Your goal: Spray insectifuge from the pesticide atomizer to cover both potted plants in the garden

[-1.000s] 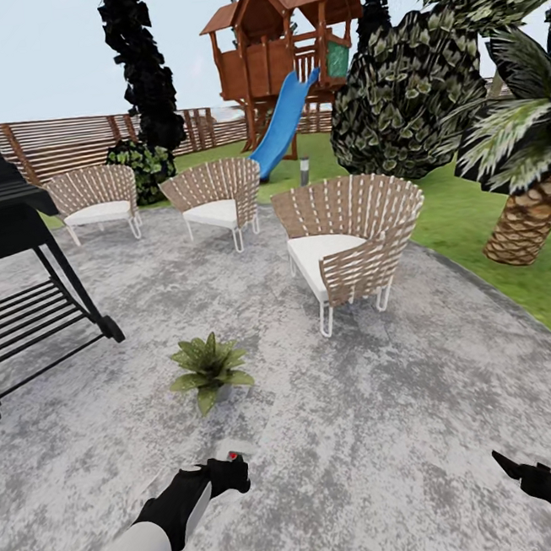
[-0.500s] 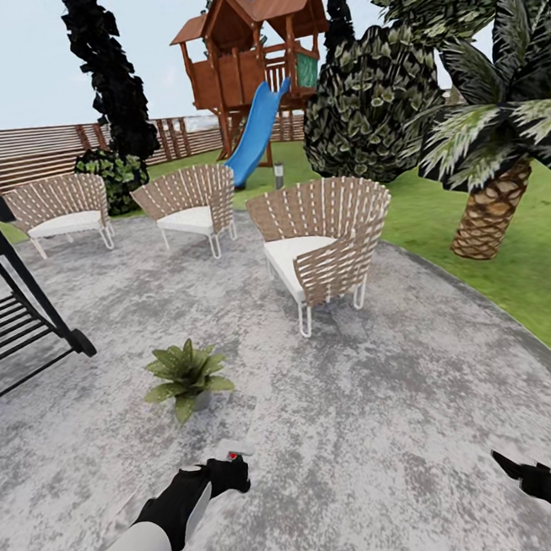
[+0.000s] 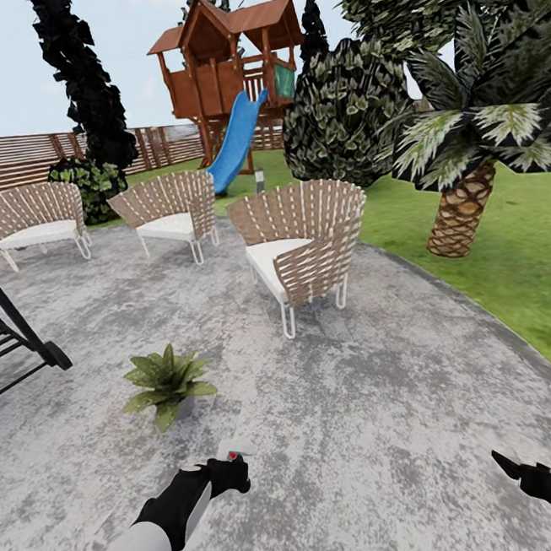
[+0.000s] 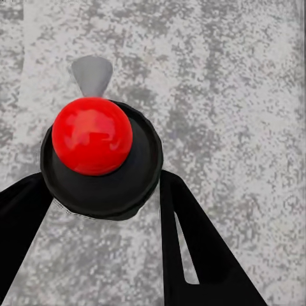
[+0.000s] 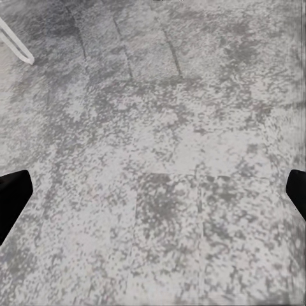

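Note:
I hold the pesticide atomizer (image 3: 233,458) low in front of me, with my left gripper (image 3: 222,474) shut on it. In the left wrist view the atomizer (image 4: 95,153) shows its red nozzle spot, its dark round body and a grey tip, between my black fingers (image 4: 191,242) over the grey paving. One potted plant (image 3: 166,380), a broad light-green rosette in a small grey pot, stands on the patio ahead and slightly left of that gripper. My right gripper (image 3: 504,460) hangs at the lower right; in the right wrist view the gripper (image 5: 153,191) is open above bare paving.
Three wicker chairs (image 3: 302,243) stand on the round grey patio (image 3: 365,402) beyond the plant. A black grill's leg and wheel (image 3: 27,335) stand at the left edge. A palm (image 3: 463,205), a big shrub (image 3: 339,116), lawn, a wooden playhouse with blue slide (image 3: 231,136) and a slatted fence (image 3: 9,159) lie beyond.
The whole picture has slid left, so the camera has turned right: the grill has nearly left the frame and the palm shows more fully. Both arms hold their places in the view.

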Robot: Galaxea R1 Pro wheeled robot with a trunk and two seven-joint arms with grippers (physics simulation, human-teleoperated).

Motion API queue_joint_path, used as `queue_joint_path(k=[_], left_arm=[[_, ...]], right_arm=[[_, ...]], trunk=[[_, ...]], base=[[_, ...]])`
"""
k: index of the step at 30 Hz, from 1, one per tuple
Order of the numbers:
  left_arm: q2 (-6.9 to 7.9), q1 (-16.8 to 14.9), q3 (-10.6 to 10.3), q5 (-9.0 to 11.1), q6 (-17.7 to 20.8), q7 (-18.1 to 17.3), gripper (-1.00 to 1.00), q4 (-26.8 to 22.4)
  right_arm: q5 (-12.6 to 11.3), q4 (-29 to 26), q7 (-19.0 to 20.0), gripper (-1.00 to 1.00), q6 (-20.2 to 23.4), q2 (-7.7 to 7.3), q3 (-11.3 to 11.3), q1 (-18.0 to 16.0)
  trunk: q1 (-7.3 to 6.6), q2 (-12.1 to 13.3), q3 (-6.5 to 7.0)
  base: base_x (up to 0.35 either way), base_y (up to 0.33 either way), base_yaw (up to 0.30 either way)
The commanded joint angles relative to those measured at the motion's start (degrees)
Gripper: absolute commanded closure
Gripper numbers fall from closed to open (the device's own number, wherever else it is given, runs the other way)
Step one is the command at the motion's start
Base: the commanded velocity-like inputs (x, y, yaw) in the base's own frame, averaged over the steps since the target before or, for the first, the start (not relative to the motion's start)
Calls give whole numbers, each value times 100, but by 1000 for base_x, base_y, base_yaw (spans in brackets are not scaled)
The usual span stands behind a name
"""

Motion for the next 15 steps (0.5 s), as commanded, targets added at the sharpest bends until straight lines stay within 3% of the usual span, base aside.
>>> queue_joint_path(k=[1, 15], left_arm=[[0, 0, 5, -57, 25, -24, 100, -15], [0, 0, 5, -57, 25, -24, 100, -15]], right_arm=[[23, -7, 42, -100, 30, 2, -26, -10], [23, -7, 43, -100, 31, 1, -26, -10]], trunk=[[22, -44, -15], [329, -605, -147]], base=[[0, 0, -148], [0, 0, -143]])
